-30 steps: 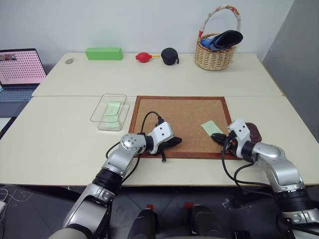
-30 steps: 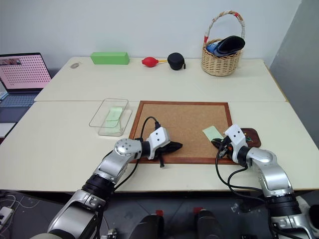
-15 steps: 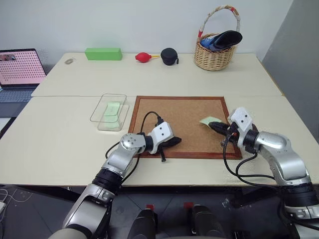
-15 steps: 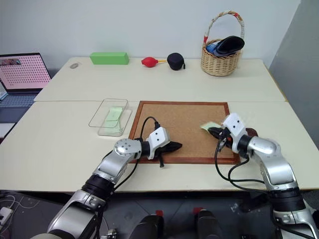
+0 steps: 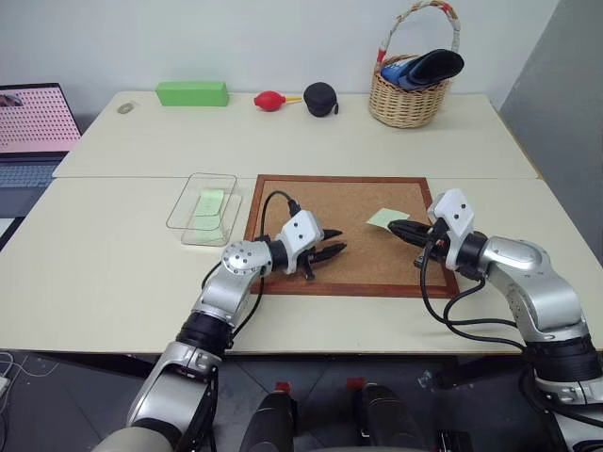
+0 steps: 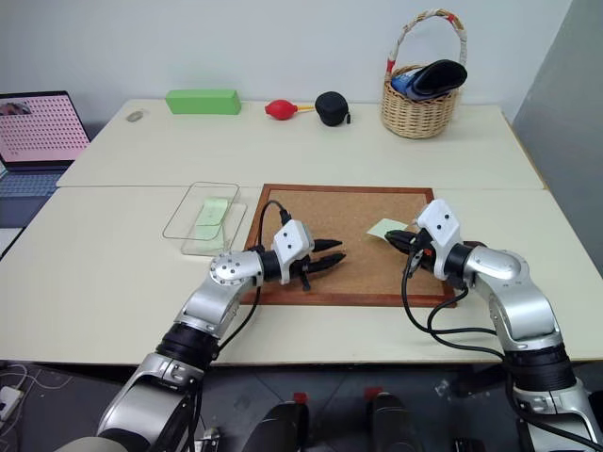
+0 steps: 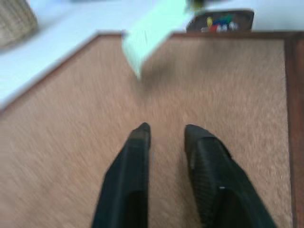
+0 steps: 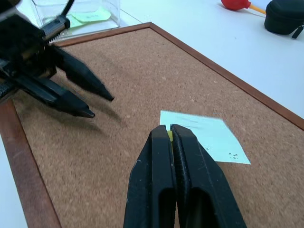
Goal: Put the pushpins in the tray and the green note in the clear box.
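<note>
- Overview from the head camera: we see the right gripper (image 5: 396,228) closed on the near edge of the green note (image 5: 382,217), which is held just above the corkboard (image 5: 349,198). The left gripper (image 5: 332,249) hovers over the board with its fingers apart, pointing toward the note. The clear box (image 5: 179,218) sits on the table just off the board's left edge, with another pale green slip inside.
- Left wrist view: we find the two black fingers (image 7: 135,156) spread with bare cork between them. Beyond the lifted note sits the tray (image 7: 247,14), holding blurred coloured dots that we take for the pushpins (image 7: 219,22).
- Right wrist view: the fingertips (image 8: 161,137) are pressed together on the note's edge.
- Step in hand, as we judge it: moving the note. Next comes a carry across the board to the box, or a hand-over to the waiting left gripper.
</note>
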